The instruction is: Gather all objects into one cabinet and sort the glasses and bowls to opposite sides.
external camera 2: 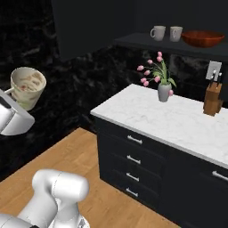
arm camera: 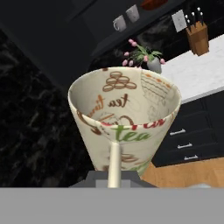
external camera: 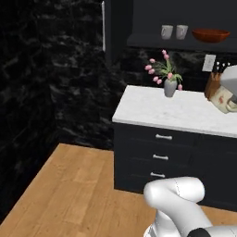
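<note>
My gripper (arm camera: 114, 178) is shut on a cream glass (arm camera: 124, 116) printed with tea motifs, held in the air with its mouth toward the hand camera. The same glass (external camera 2: 26, 87) hangs left of the counter, at the gripper (external camera 2: 13, 99). In the left base view the glass (external camera: 226, 99) sits at the right edge under the hand. Two more cream glasses (external camera: 166, 31) (external camera: 182, 31) stand on the open cabinet's dark shelf (external camera: 148, 42), left of a reddish-brown bowl (external camera: 210, 35). The bowl (external camera 2: 202, 38) is also seen beside those glasses (external camera 2: 157, 32).
A white marble counter (external camera: 180, 113) over black drawers (external camera: 159, 157) carries a grey vase of pink tulips (external camera: 170, 87) and a knife block (external camera 2: 213, 100). Black stone wall runs along the left. Wooden floor (external camera: 78, 190) lies open in front of the counter.
</note>
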You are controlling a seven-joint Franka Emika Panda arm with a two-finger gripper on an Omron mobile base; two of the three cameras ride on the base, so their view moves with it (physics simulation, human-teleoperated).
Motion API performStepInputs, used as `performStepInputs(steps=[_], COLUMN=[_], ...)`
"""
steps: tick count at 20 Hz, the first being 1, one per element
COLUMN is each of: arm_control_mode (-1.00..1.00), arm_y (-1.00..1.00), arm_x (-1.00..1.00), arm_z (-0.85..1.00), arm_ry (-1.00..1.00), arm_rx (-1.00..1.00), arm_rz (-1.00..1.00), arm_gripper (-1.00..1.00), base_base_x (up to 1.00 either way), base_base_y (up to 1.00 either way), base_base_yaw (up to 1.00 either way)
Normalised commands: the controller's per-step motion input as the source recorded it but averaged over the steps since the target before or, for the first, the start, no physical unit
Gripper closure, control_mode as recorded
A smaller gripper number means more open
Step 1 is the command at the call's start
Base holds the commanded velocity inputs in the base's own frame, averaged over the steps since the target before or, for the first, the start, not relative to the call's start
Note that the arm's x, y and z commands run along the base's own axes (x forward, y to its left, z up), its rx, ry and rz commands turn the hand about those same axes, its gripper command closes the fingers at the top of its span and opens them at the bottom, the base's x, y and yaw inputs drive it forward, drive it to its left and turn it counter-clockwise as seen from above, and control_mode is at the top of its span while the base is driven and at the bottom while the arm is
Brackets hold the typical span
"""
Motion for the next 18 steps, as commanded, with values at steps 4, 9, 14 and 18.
performStepInputs(steps=[4,9,14,18], arm_control_mode=[1.00,1.00,1.00,1.00], arm_y=[0.00,0.00,0.00,0.00], arm_x=[0.00,0.00,0.00,0.00], arm_z=[0.00,0.00,0.00,0.00], arm_ry=[0.00,0.00,0.00,0.00], arm_rx=[0.00,0.00,0.00,0.00], arm_rz=[0.00,0.00,0.00,0.00], arm_gripper=[1.00,1.00,1.00,1.00], base_base_x=[0.37,0.37,0.44,0.47], base_base_y=[-0.07,-0.10,-0.08,-0.05], base_base_yaw=[-0.38,-0.37,-0.32,-0.26])
